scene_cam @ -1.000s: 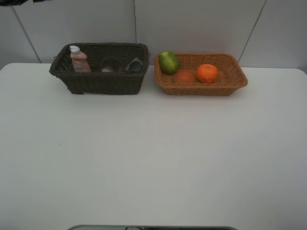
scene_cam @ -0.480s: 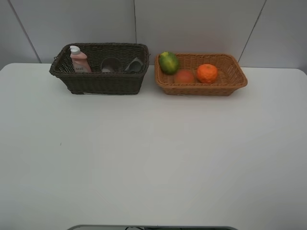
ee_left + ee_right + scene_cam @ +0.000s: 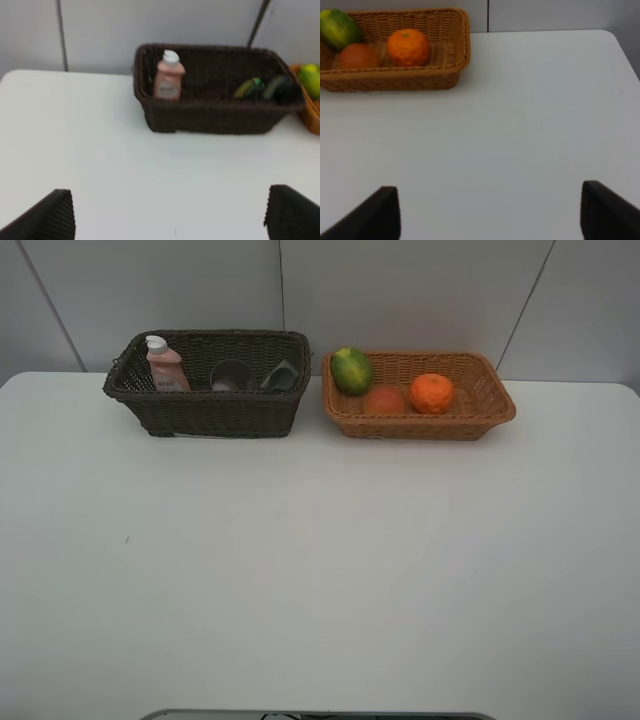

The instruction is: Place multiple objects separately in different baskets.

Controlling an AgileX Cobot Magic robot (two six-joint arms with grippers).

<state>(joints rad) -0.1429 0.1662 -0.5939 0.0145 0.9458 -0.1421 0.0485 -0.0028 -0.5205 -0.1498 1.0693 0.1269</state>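
Note:
The dark brown basket [image 3: 215, 412] stands at the back left and holds the pink white-capped bottle [image 3: 165, 366], the translucent cup [image 3: 232, 375] and the dark grey pump bottle [image 3: 280, 376]. The light tan basket [image 3: 420, 424] to its right holds the green oval fruit [image 3: 352, 370], the red-orange fruit [image 3: 384, 399] and the orange mandarin [image 3: 432, 393]. Neither arm shows in the high view. My left gripper [image 3: 170, 212] is open and empty over bare table before the dark basket [image 3: 215, 112]. My right gripper [image 3: 490, 210] is open and empty, away from the tan basket [image 3: 395, 77].
The white table [image 3: 320, 560] stretches in front of both baskets. A grey panelled wall [image 3: 400, 290] rises right behind them. A dark strip [image 3: 320, 715] lies at the table's front edge.
A dark part of an arm at the top left corner of the high view has gone out of view. The baskets and their contents have not moved.

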